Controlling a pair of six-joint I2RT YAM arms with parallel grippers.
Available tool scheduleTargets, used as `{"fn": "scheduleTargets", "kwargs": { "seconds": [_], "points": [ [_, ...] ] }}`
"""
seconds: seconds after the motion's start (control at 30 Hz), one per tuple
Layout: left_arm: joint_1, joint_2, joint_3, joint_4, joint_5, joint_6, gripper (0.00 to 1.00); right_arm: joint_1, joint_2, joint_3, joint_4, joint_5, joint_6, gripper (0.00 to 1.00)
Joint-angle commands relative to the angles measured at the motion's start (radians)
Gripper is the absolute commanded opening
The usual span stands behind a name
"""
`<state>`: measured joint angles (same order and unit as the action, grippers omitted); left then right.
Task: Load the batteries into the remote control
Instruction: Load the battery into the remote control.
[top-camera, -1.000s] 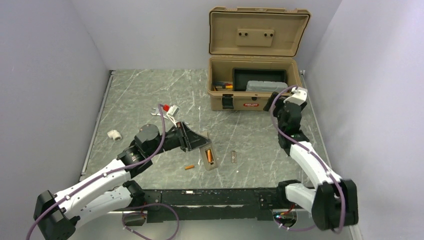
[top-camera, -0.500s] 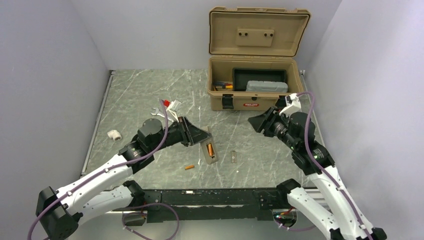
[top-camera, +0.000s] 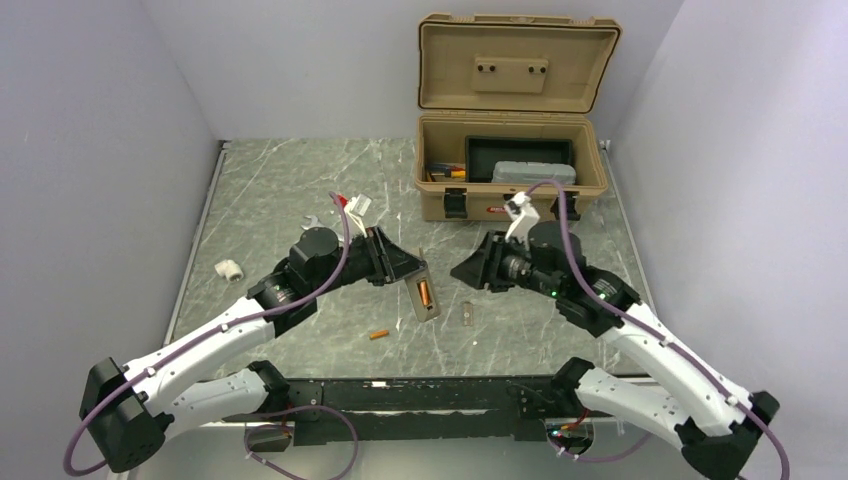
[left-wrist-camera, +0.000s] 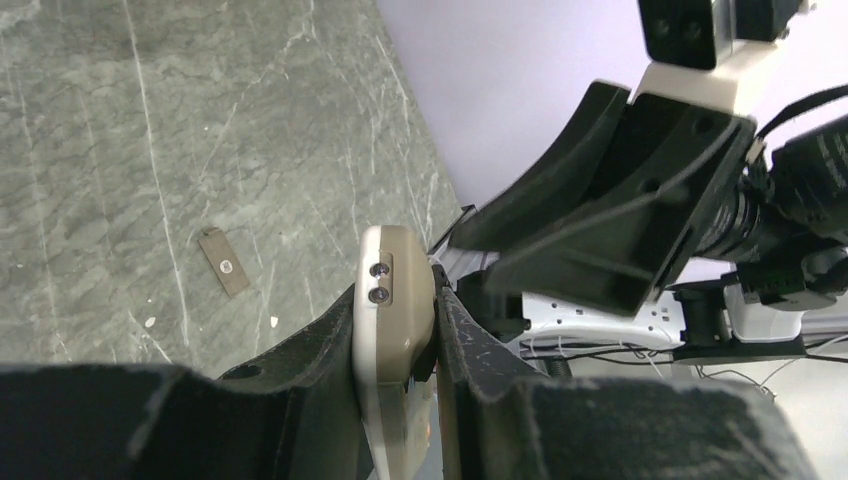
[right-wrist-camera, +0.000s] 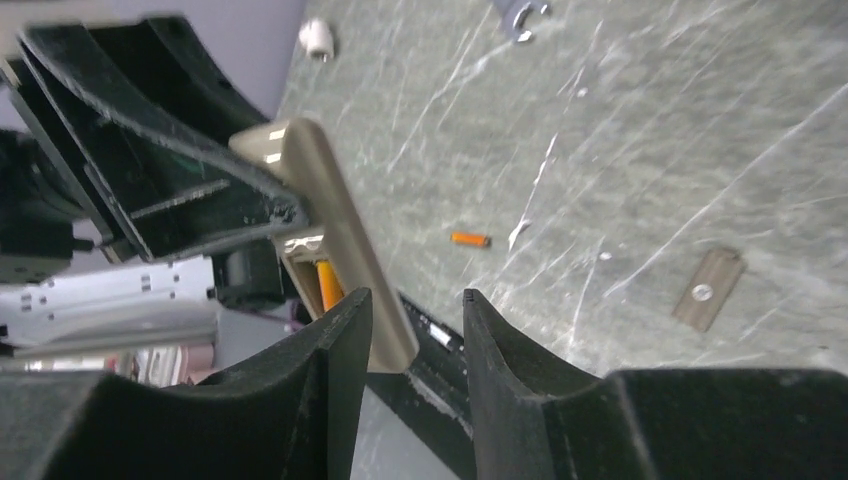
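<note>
**Left claw**: shut across one end of the slim rectangular remote control, which has a grey-tan plastic back. It holds it clear of the table with the open bay facing up.

**Seated battery**: a tiny orange-copper cylinder lying in that bay.

**Loose battery**: a second orange-copper cylinder, on the green-grey marbled table. It sits at 7 o'clock from the remote control, well apart from both claws.

**Right claw**: partly open and holding nothing. It sits at 3 o'clock of the remote control, with its fingertips a short way off, nearer the held end.

**Flat tan strip**: lies on the table at 4 o'clock from the remote control. It is probably the bay cover.

**Also present:**
- White plastic fitting near the 9 o'clock edge.
- Silver wrench at 11 o'clock from the left claw.
- Open tan toolbox at 1 o'clock.

**Hazards, as judged:**
- The remote control is pinched at one end only. A push from the right claw on the free end could twist it in the grip.
- A tilt or jolt could tip the seated battery out, since no cover holds it in.
- The loose battery is small and round. A slightly off-centre pinch would likely roll it away.
- The two claws work close together and may collide.
</note>
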<state>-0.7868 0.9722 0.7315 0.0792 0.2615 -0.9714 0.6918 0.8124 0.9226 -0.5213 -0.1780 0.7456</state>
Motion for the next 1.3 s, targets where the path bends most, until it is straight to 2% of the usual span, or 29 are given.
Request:
{"fn": "scheduleTargets", "kwargs": {
  "seconds": [0.0, 0.13, 0.33, 0.8, 1.27],
  "points": [
    [0.004, -0.014, 0.036, 0.011, -0.035, 0.006, 0.00, 0.135, 0.057, 0.035, 0.047, 0.106, 0.046, 0.39],
    [0.004, -0.006, 0.055, -0.017, -0.050, 0.028, 0.00, 0.245, 0.118, 0.074, 0.044, 0.174, 0.070, 0.33],
    [0.004, -0.007, 0.072, -0.051, -0.079, 0.050, 0.00, 0.287, 0.134, 0.061, 0.091, 0.177, 0.116, 0.24],
    [0.004, -0.015, 0.059, -0.046, -0.083, 0.051, 0.00, 0.320, 0.195, 0.049, 0.127, 0.177, 0.145, 0.28],
    [0.002, -0.019, 0.057, -0.043, -0.087, 0.040, 0.00, 0.332, 0.264, 0.049, 0.087, 0.276, 0.208, 0.25]
  ]
}}
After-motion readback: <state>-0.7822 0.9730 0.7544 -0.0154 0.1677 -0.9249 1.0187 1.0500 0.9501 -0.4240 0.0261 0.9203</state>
